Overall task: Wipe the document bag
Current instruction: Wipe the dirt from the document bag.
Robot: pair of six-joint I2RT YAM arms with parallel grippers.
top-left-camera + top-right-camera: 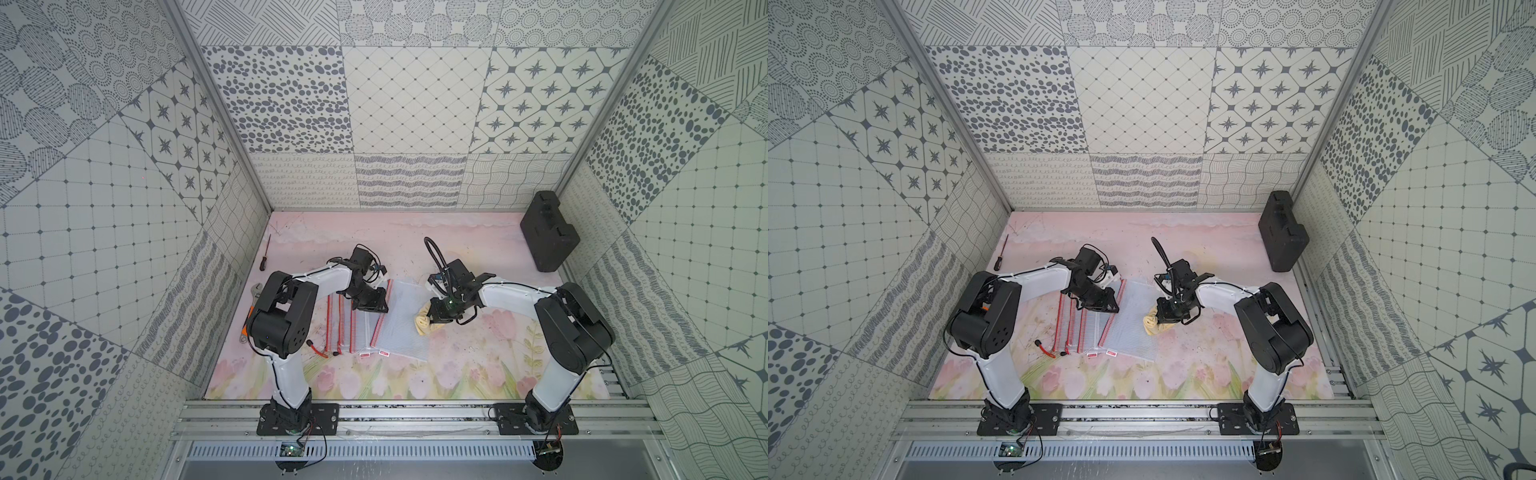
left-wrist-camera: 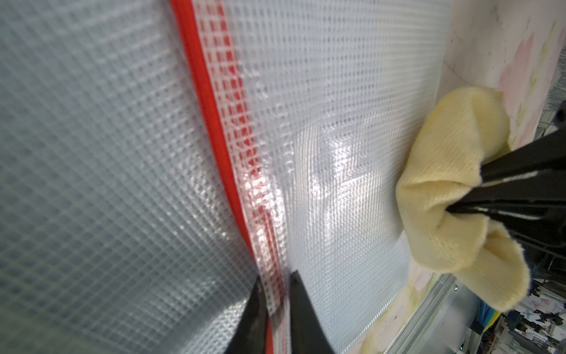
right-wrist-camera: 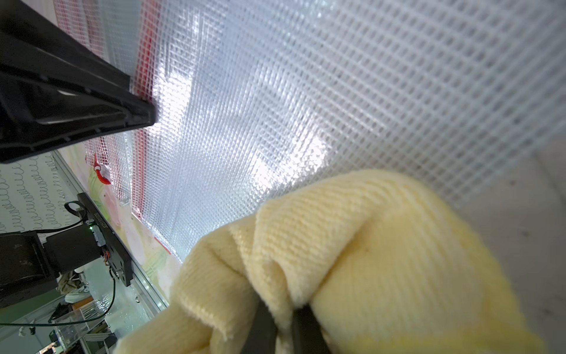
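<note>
The left arm [image 1: 291,374] and the right arm [image 1: 573,328] were each built of white links and rounded black joint housings, black cables [image 1: 433,254] were run along them behind the tapered black fingers [image 2: 252,321], and black screwed base plates [image 1: 324,417] were set farthest from those fingers.

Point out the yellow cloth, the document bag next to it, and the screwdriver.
yellow cloth [image 1: 423,326]: in a top view, bunched middle.
document bag [image 1: 405,320]: in a top view, clear mesh face.
screwdriver [image 1: 263,264]: in a top view, dark handle.
</note>
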